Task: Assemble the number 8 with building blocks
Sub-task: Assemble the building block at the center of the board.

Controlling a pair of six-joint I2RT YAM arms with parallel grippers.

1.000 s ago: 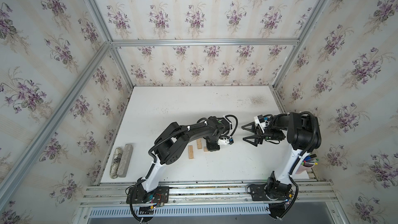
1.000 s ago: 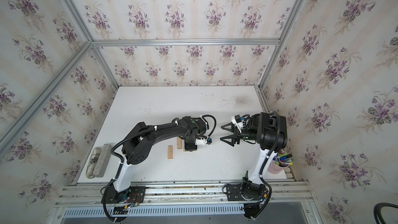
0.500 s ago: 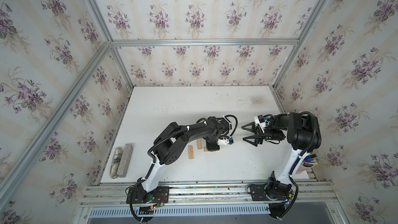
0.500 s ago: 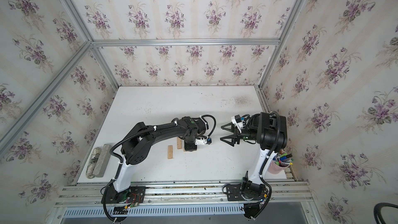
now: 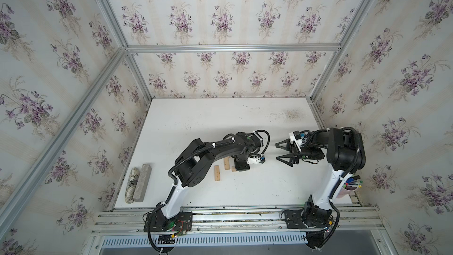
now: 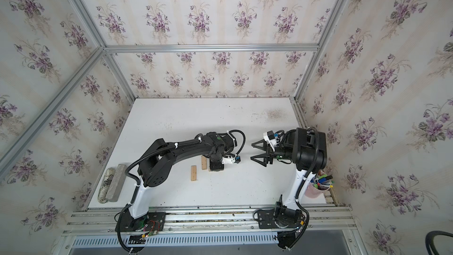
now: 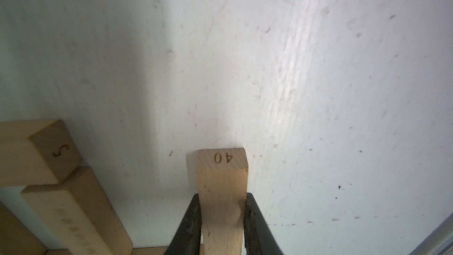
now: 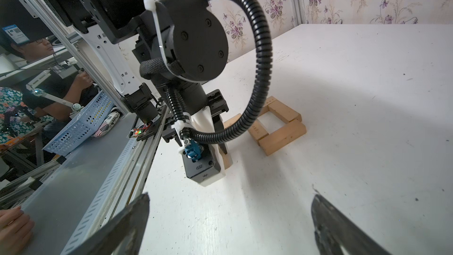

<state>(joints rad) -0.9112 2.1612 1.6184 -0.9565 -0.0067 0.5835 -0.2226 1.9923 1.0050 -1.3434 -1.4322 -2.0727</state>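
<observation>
My left gripper [image 7: 222,196] is shut on a light-tan building block [image 7: 221,180] with "40" stamped on its end, held low over the white table [image 7: 318,94]. Beside it lie a block marked "5" [image 7: 36,150] and a dotted block [image 7: 78,212]. In both top views the left gripper [image 5: 241,165] [image 6: 216,165] hides most of the group; two blocks [image 5: 217,173] [image 5: 226,163] show to its left. In the right wrist view several blocks form a closed square loop [image 8: 282,123] behind the left arm. My right gripper [image 5: 282,152] [image 8: 230,217] hangs open and empty to the right.
A grey stone-like bar [image 5: 142,182] and a mottled oblong [image 5: 131,185] lie at the table's left edge. A pink cup of pens [image 5: 348,187] stands at the front right corner. Aluminium rails [image 5: 232,217] run along the front; papered walls enclose the other sides.
</observation>
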